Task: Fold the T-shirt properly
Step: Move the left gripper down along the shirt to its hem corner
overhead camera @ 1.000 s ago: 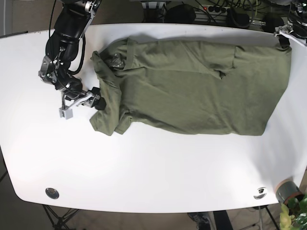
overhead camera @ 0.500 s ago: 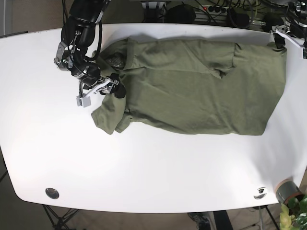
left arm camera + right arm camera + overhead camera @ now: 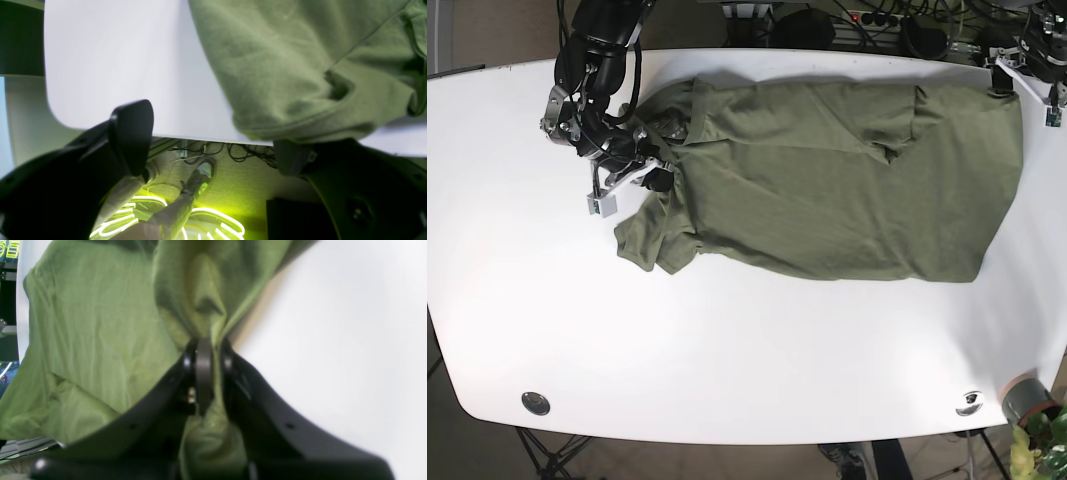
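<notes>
1. Olive T-shirt (image 3: pixel 827 180) lies spread across the far half of the white table (image 3: pixel 727 350), body mostly flat w/ a few creases, filling the table from about 10 o'clock round to 2 o'clock in the base view.
2. Right gripper (image 3: pixel 649 178) sits at the shirt's 9 o'clock edge in base view, black arm reaching in from 11 o'clock.
3. Right wrist cam: jaws clenched tight on a bunched ridge of green fabric (image 3: pixel 200 316), cloth pinched between the black fingers (image 3: pixel 204 366) and fanning out toward 12 o'clock. More fabric sags below the pinch toward 6 o'clock.
4. A sleeve flap (image 3: pixel 652 240) hangs loose on the table at 6 o'clock of that gripper, crumpled, resting on the tabletop.
5. Left gripper (image 3: pixel 1027 70) is up at the table's 2 o'clock corner, right by the shirt's far corner.
6. Left wrist cam: the two black fingers (image 3: pixel 133 133) are spread wide apart, so jaws released. Shirt hem (image 3: pixel 300 126) lies over the table edge just above one finger at 5 o'clock; can't tell if that finger touches the cloth.
7. Neck area (image 3: pixel 672 125) is bunched near 12 o'clock of the right gripper, folds dark and hard to read.
8. Table's near half holds two small metal discs (image 3: pixel 535 403) at 7 and 5 o'clock corners.
</notes>
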### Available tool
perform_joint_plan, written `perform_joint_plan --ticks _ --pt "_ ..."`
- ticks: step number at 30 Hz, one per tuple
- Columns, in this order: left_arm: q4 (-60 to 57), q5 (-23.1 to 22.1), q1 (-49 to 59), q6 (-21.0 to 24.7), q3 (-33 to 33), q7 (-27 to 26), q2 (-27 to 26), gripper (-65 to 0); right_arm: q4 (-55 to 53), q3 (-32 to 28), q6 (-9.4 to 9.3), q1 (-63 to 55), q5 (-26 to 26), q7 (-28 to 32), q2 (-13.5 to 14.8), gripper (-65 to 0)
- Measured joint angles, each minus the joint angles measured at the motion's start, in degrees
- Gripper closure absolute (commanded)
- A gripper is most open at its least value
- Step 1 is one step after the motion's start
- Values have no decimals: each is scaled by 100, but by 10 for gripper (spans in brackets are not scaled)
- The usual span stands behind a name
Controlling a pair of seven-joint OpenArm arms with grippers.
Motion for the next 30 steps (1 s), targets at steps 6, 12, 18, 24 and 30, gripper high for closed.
perform_joint_plan --ticks 6,12,18,24,30 --pt "-4 4 146 -22 328 634 -273 -518 0 0 2 -7 4 0 22 -24" --pt "-11 2 367 -4 671 691 -542 -518 0 -2 4 -24 24 4 28 -24" --pt "-2 -4 529 -4 1217 684 -844 -518 0 -2 2 -24 28 2 28 -24" --pt "22 -4 636 -4 1648 695 -962 -518 0 -2 7 -22 26 2 28 -24" --pt "22 -24 564 -4 2004 691 -977 -518 0 0 9 -22 24 4 28 -24"
